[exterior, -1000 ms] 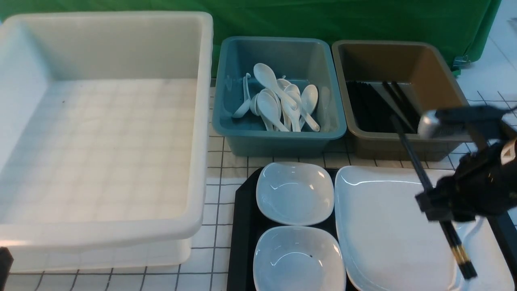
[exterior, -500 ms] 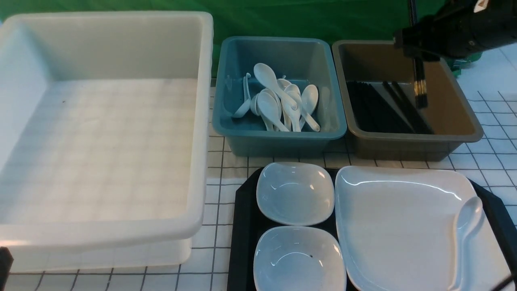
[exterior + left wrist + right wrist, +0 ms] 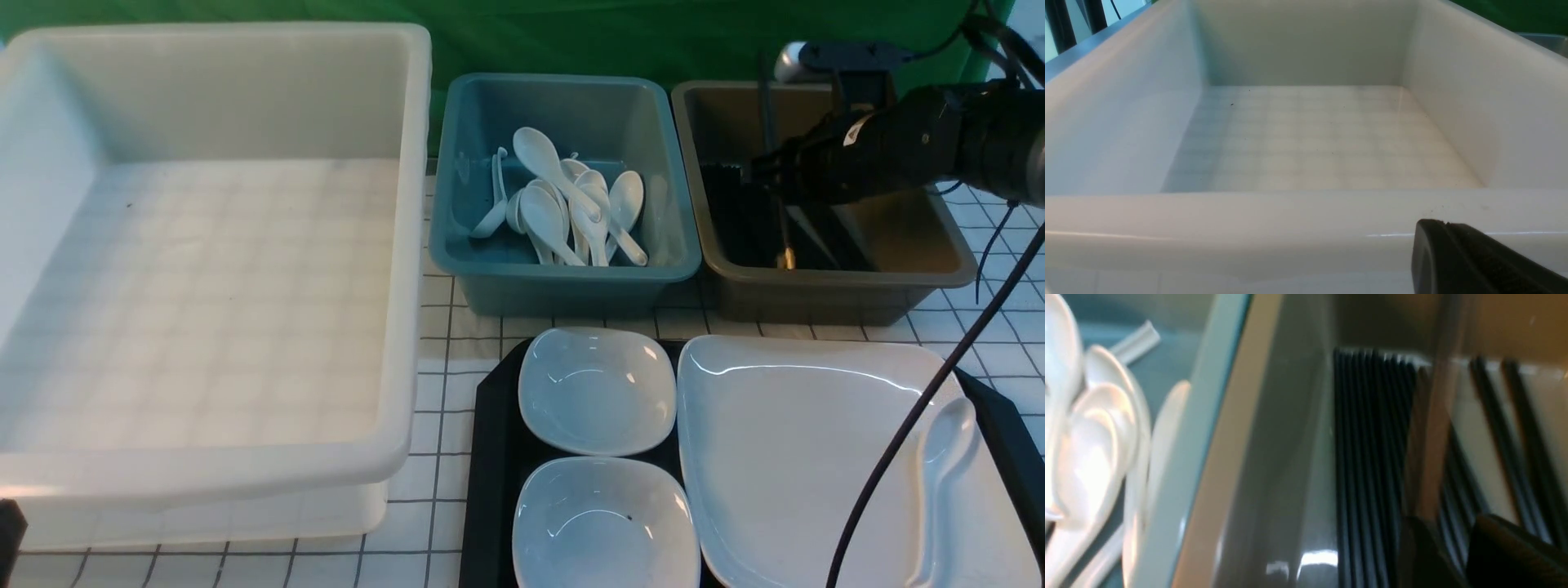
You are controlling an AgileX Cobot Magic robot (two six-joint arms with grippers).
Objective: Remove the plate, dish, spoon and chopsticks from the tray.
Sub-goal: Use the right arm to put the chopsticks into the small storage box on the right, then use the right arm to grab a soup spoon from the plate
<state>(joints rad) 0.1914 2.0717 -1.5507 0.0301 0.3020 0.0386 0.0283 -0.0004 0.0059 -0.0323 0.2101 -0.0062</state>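
Right arm (image 3: 898, 155) stretched over brown tub (image 3: 841, 282), chopsticks (image 3: 784, 245) perhaps upright (blurred)

So the big tub (image 3: 412, 245) sits left, spoon tub (image 3: 563, 276) and chopstick tub (image 3: 841, 283) side by side to its right, and in front of those the tray (image 3: 490, 457) carries two small dishes (image 3: 596, 390) (image 3: 602, 523) left, the plate (image 3: 784, 457) right with the spoon (image 3: 939, 465) on it.

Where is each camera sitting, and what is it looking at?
Front view: between the arms, facing forward over white tub, blue tub, brown tub and tray; right arm shows.
Left wrist view: rides the left wrist, facing into the white tub; left gripper shows.
Right wrist view: rides the right wrist, facing into the brown tub; right gripper shows.
Shared: front and right wrist both see the brown tub's black sticks.
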